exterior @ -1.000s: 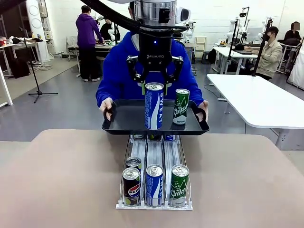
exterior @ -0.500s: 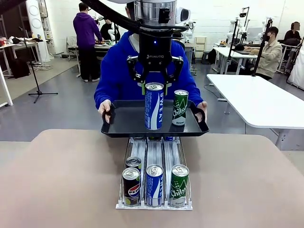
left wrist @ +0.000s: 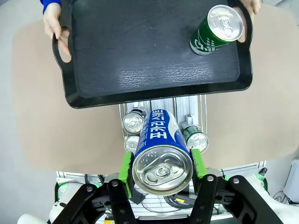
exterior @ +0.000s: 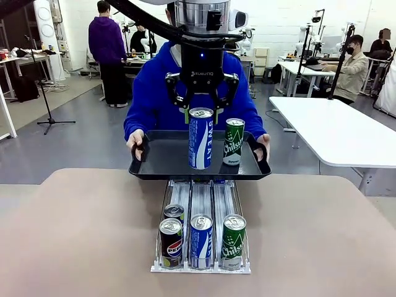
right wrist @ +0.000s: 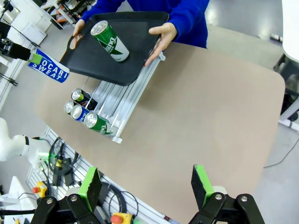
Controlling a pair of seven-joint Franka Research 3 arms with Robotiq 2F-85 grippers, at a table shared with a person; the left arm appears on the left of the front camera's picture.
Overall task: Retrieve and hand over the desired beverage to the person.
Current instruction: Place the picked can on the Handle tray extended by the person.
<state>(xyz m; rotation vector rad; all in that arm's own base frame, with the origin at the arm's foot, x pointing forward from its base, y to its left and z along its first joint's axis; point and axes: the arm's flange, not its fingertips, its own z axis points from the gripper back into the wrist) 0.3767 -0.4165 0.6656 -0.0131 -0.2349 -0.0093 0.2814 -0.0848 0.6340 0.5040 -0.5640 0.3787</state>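
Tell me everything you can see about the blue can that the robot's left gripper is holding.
The blue can is tall and slim, with white lettering reading "Sweat" down its side, a wavy white band and a silver metal top whose pull tab looks unopened. It hangs upright, clamped near its rim between the green pads of the left gripper. In the right wrist view it hangs off the edge of the black tray the person holds, not above it. Nothing else touches it.

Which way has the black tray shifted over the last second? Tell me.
Yes. The black tray has drifted slightly toward picture left in the front view, judged against the can rack on the table, which stays put; its left handle sits farther left.
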